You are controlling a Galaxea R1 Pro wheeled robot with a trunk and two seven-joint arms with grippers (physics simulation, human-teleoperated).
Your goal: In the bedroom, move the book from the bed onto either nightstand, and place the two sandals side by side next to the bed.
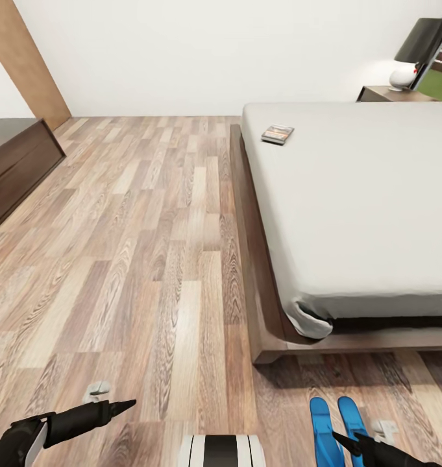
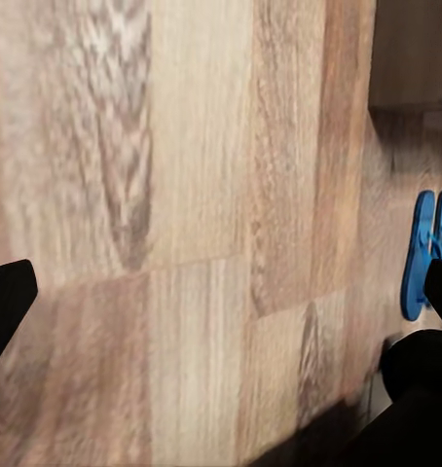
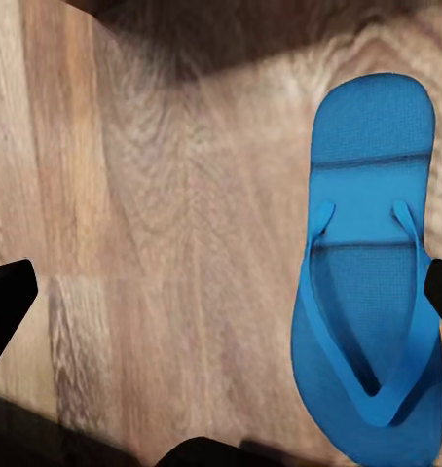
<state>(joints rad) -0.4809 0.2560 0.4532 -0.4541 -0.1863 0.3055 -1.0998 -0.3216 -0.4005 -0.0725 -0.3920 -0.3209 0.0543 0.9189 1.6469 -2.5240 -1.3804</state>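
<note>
blue sandals (image 1: 341, 425) paired by bed (image 1: 363, 207); book (image 1: 277, 134) on mattress; both end effectors released.

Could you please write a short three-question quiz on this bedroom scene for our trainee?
1. True or false: the book lies on the bed.
2. The two sandals lie: A) on the mattress, B) on the floor by the bed's foot, C) on the nightstand.
3. Fill in: both sandals are coloured ____.

Key: 1 true; 2 B; 3 blue.
</note>
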